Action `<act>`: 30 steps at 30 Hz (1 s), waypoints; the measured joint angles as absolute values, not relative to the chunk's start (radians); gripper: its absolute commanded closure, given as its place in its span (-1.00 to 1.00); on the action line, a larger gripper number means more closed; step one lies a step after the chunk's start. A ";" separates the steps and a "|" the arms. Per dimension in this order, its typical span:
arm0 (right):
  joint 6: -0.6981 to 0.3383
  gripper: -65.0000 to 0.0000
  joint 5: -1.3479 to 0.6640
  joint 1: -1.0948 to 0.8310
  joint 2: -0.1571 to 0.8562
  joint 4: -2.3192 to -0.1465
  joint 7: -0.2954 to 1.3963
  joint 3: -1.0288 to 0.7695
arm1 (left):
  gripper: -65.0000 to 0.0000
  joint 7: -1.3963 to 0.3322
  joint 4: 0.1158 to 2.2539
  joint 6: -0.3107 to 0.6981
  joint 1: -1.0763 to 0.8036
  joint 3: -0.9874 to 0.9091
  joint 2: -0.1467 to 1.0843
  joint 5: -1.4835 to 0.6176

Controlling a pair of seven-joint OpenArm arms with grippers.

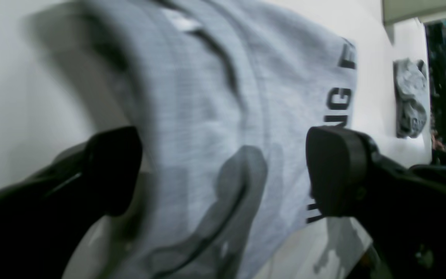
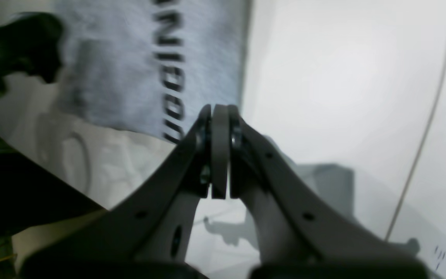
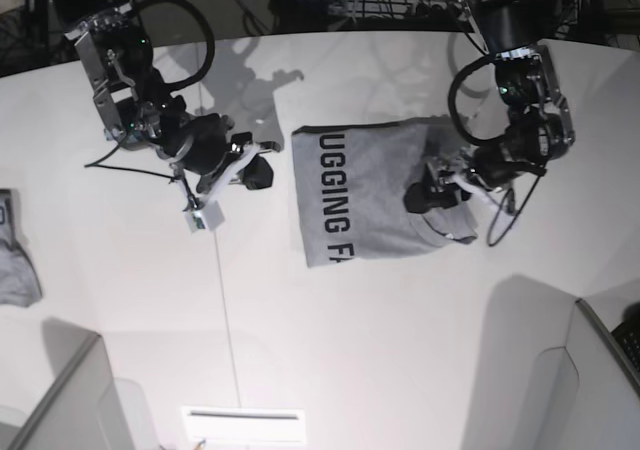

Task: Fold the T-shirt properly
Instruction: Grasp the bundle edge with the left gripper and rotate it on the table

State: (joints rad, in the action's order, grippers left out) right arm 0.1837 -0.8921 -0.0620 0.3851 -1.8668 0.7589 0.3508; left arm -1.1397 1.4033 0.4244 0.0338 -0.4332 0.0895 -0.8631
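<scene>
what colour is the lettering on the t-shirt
Black block capitals on the grey T-shirt; clearest in the base view.

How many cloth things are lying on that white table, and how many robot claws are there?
Grey T-shirt: 1
Small grey cloth bundle: 1
Robot claws: 2, the left gripper and the right gripper
Total: 4

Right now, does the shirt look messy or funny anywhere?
A bit. The T-shirt lies folded, but under the open left gripper its edge is bunched and rumpled. The printed edge looks straight.
</scene>
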 measured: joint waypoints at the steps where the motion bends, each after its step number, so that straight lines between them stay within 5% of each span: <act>1: 0.184 1.00 -0.891 -0.062 0.385 -1.867 0.759 0.351 | -1.00 -1.140 1.400 0.426 0.033 -0.408 0.089 -0.867; 10: 0.183 1.00 -0.894 -0.129 0.384 -1.911 0.758 0.251 | -0.91 -1.110 1.316 0.444 0.049 -0.424 0.102 -0.911; 19: 0.185 1.00 -0.886 -0.218 0.383 -1.935 0.759 0.087 | 0.96 -1.139 1.305 0.425 0.033 -0.414 0.125 -0.869; 30: 0.184 1.00 -0.891 -0.325 0.377 -1.936 0.751 -0.056 | 1.00 -1.114 1.318 0.305 0.079 -0.076 0.286 -0.896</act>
